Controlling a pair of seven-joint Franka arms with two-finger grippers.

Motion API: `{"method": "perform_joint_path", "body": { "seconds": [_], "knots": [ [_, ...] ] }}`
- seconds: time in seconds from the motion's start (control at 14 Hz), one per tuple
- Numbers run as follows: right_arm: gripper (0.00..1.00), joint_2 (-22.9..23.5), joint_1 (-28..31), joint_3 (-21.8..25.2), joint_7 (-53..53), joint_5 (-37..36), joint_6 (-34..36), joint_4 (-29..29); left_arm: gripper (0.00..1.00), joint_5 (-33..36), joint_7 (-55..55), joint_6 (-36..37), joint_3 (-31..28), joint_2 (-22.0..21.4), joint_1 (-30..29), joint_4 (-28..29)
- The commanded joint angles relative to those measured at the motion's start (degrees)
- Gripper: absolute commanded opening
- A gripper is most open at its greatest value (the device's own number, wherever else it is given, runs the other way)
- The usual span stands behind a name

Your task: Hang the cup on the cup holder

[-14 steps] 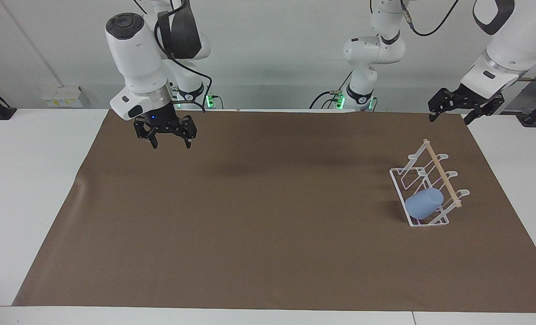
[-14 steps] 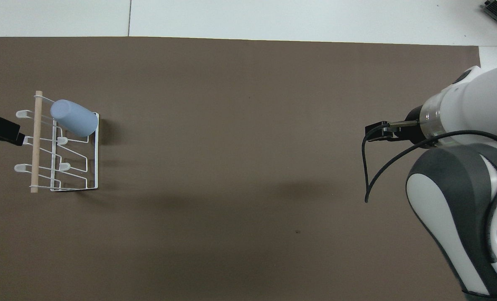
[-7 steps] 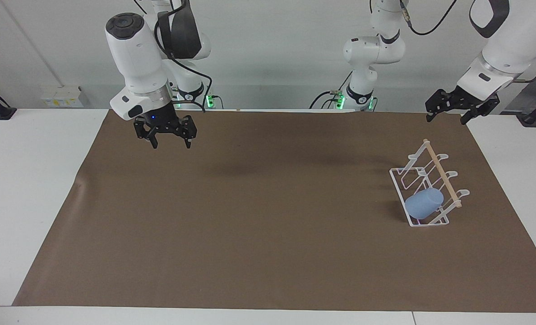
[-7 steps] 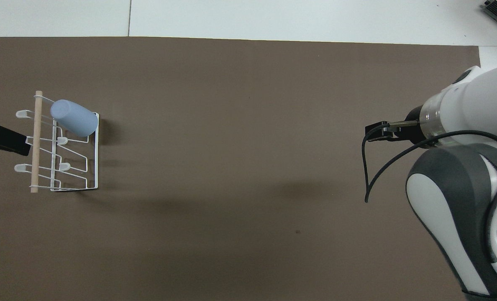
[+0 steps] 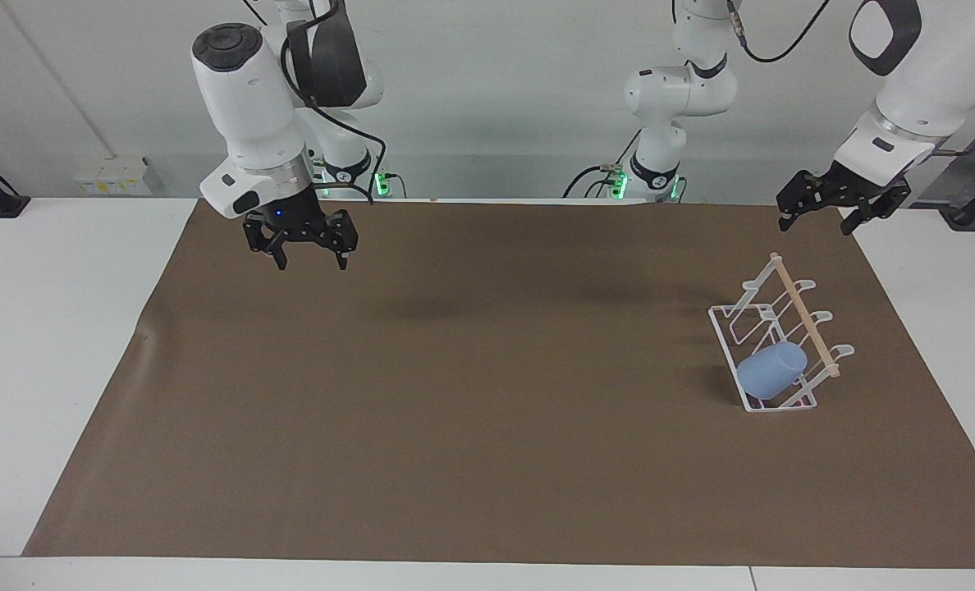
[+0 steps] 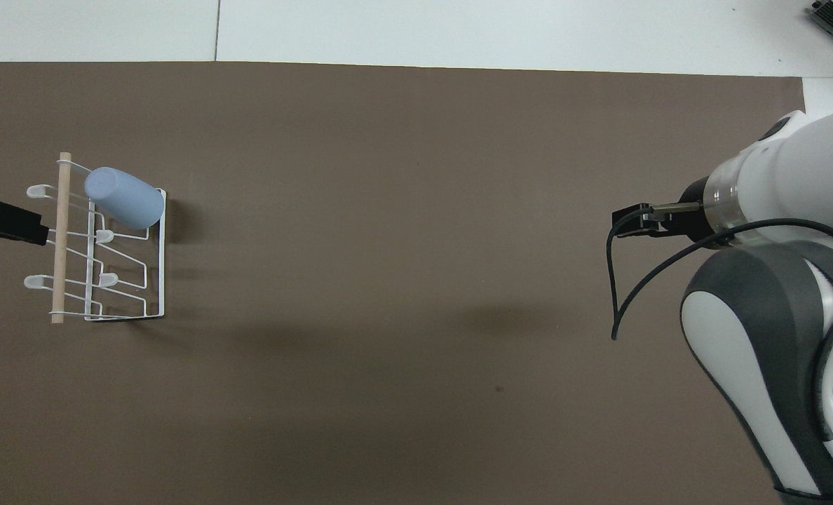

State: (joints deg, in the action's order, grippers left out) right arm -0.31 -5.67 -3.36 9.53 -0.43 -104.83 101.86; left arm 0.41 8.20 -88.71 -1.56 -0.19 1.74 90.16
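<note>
The light blue cup (image 5: 772, 371) hangs tilted on a prong at the end of the white wire cup holder (image 5: 724, 336) farthest from the robots, under its wooden dowel (image 5: 803, 313). In the overhead view the cup (image 6: 123, 198) sits at the same end of the cup holder (image 6: 160, 280). My left gripper (image 5: 816, 226) is open and empty, raised over the mat's edge near the robots, apart from the holder; its tip shows in the overhead view (image 6: 6, 221). My right gripper (image 5: 311, 264) is open and empty, waiting in the air over the right arm's end of the mat.
A brown mat (image 5: 487, 394) covers most of the white table (image 5: 44, 328). The right arm's body (image 6: 774, 294) with a black cable fills one corner of the overhead view.
My left gripper has shifted slightly in the air near the cup holder. The cup, the holder and the right arm have not moved.
</note>
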Motion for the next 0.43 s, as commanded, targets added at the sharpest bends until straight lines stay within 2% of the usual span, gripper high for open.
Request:
{"method": "perform_joint_path", "body": {
  "seconds": [0.0, 0.36],
  "knots": [
    [1.00, -0.7, 0.4, -0.3, 0.0, -0.3, -1.1, 0.6, 1.00, -1.2, -0.2, -1.4, 0.2, -1.6, -0.7, 1.8],
    [1.00, -0.7, 0.4, -0.3, 0.0, -0.2, -1.1, 0.6, 1.00, -1.2, -0.6, -1.4, 0.3, -1.6, -0.8, 1.8]
  ]
}}
